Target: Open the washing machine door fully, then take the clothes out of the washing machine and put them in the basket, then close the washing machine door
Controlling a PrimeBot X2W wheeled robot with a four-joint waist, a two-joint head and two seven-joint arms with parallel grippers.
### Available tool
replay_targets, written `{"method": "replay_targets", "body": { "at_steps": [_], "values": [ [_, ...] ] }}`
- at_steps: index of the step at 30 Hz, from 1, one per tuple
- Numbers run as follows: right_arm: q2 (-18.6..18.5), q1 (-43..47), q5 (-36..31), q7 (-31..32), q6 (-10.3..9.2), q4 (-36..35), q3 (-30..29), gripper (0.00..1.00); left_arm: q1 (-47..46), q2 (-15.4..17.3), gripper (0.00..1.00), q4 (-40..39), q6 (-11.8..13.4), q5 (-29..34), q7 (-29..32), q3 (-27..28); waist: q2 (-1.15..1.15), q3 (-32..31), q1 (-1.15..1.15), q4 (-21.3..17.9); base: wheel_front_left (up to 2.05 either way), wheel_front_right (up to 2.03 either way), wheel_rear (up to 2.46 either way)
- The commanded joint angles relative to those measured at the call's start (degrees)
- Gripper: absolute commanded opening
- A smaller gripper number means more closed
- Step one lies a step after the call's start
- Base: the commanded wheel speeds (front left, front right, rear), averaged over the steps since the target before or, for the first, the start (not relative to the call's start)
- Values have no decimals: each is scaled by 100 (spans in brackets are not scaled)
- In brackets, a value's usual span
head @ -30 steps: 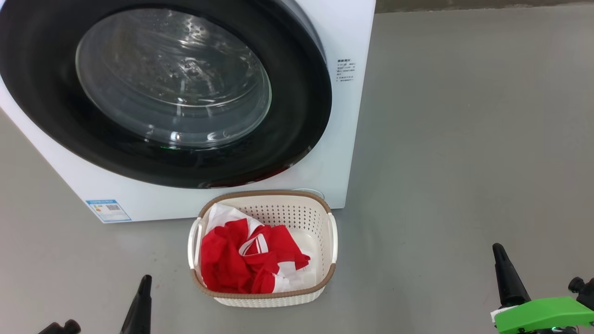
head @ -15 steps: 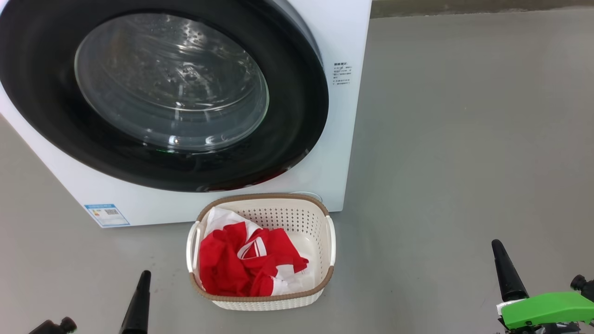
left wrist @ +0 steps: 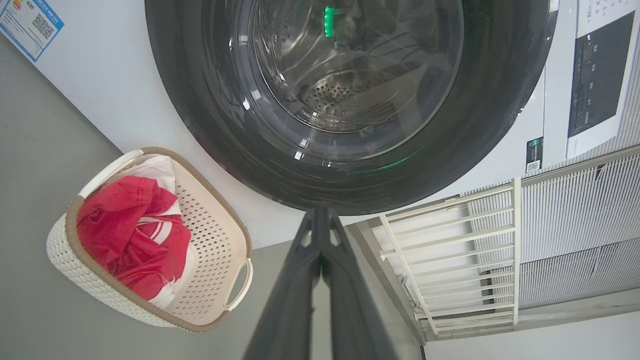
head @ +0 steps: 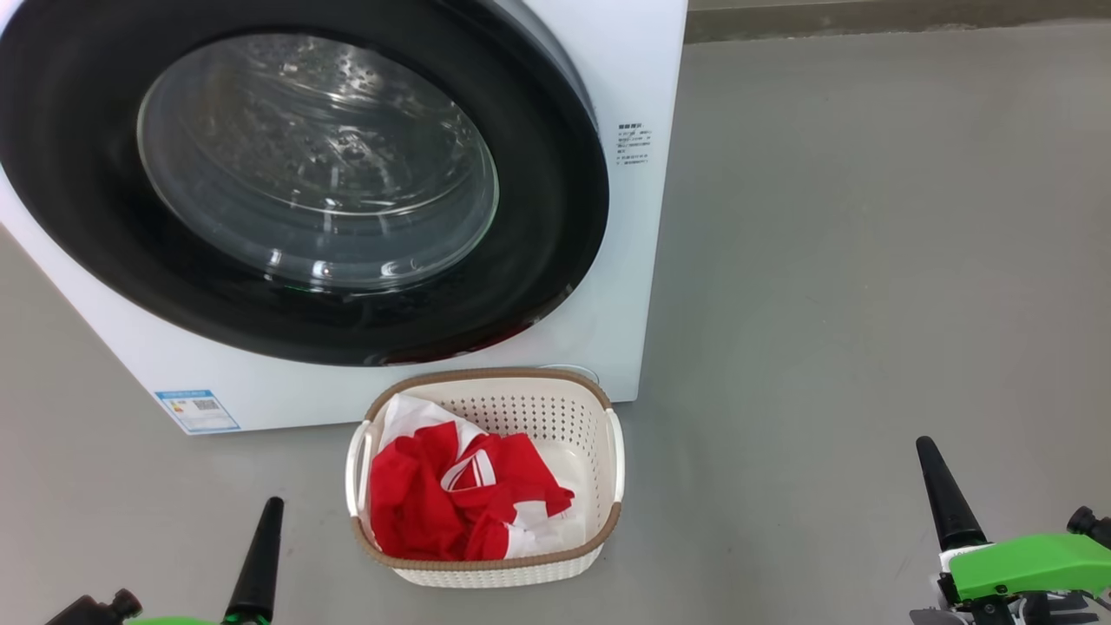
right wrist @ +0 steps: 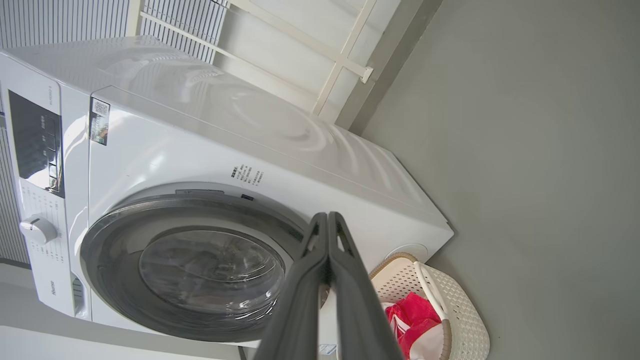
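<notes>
The white washing machine [head: 638,69] [left wrist: 100,90] [right wrist: 165,150] stands ahead with its black-rimmed round door [head: 555,208] [left wrist: 480,130] [right wrist: 110,240] slightly ajar, standing off the front. The cream basket [head: 486,562] [left wrist: 90,282] [right wrist: 465,320] sits on the floor just before it, holding the red and white clothes [head: 434,503] [left wrist: 125,235] [right wrist: 412,317]. My left gripper [head: 271,505] [left wrist: 320,215] is shut and empty, low at the left, short of the basket. My right gripper [head: 925,447] [right wrist: 327,217] is shut and empty, well to the basket's right.
Bare grey floor [head: 868,260] spreads to the right of the washer. A white railing and slatted wall [left wrist: 460,240] stand beside the machine. A blue label [head: 197,410] marks the washer's lower left corner; its control panel [right wrist: 35,145] sits at the top.
The head view has drifted, sliding the washer and basket slightly down and left in the picture. Both grippers stay shut; the right one sits a little higher in the picture.
</notes>
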Motion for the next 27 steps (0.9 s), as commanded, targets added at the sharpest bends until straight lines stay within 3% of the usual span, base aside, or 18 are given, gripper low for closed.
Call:
{"method": "replay_targets", "body": {
  "at_steps": [1,27],
  "values": [
    [-109,-277,159,58,-2,-140,71,0,-238,47,0,-101,-30,-149,61,182,0,-7,0,-5,0,0,0],
    [-135,-500,1639,513,-3,-140,58,0,-418,-35,0,-23,-38,-1611,497,330,0,-123,0,-83,0,0,0]
  ]
}}
